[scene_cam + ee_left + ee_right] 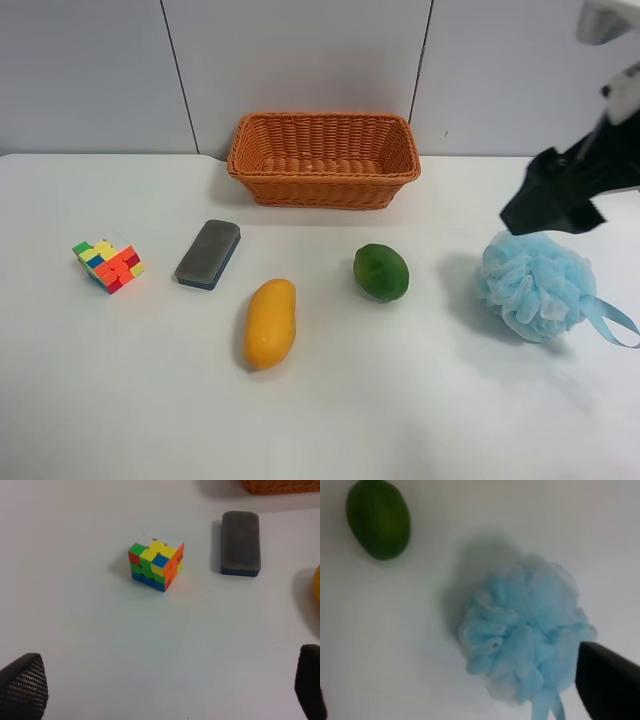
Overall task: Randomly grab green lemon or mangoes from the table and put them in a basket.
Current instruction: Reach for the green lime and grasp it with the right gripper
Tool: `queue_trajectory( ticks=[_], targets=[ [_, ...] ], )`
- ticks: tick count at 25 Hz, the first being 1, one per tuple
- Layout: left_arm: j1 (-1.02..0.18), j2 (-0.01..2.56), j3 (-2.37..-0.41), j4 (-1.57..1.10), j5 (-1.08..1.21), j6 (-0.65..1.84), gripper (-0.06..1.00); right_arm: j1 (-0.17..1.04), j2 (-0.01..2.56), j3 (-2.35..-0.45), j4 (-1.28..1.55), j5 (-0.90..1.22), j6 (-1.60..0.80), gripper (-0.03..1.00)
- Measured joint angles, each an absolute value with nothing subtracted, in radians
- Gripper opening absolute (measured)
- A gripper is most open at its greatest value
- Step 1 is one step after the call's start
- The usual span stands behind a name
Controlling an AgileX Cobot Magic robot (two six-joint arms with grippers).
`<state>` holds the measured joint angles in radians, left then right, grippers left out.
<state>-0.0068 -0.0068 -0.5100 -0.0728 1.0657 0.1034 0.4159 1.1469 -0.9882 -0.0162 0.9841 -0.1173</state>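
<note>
The lemon (381,271) and mango (270,322) lie loose in front of the basket (323,190), neither in it yet. The right gripper (548,212) hangs spread and empty over a blue pouf (537,284), off the basket's side, probably bound for the lemon. The left gripper (165,690), also spread, holds nothing.
</note>
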Motion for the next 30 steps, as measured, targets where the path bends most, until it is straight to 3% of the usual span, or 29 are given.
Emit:
queue_trajectory(
  ticks=[5, 14, 30],
  targets=[
    [-0.007, -0.007, -0.510, -0.073, 1.066, 0.103, 0.99, 0.475, 1.360, -1.084, 0.000, 0.948, -0.104, 0.99],
    [-0.007, -0.007, -0.510, -0.073, 1.066, 0.103, 0.99, 0.480, 1.664, -1.171, 0.019, 0.877, -0.117, 0.99],
    [-0.007, -0.007, -0.510, -0.073, 1.066, 0.103, 0.99, 0.480, 1.921, -1.173, 0.045, 0.699, -0.172, 0.99]
  ],
)
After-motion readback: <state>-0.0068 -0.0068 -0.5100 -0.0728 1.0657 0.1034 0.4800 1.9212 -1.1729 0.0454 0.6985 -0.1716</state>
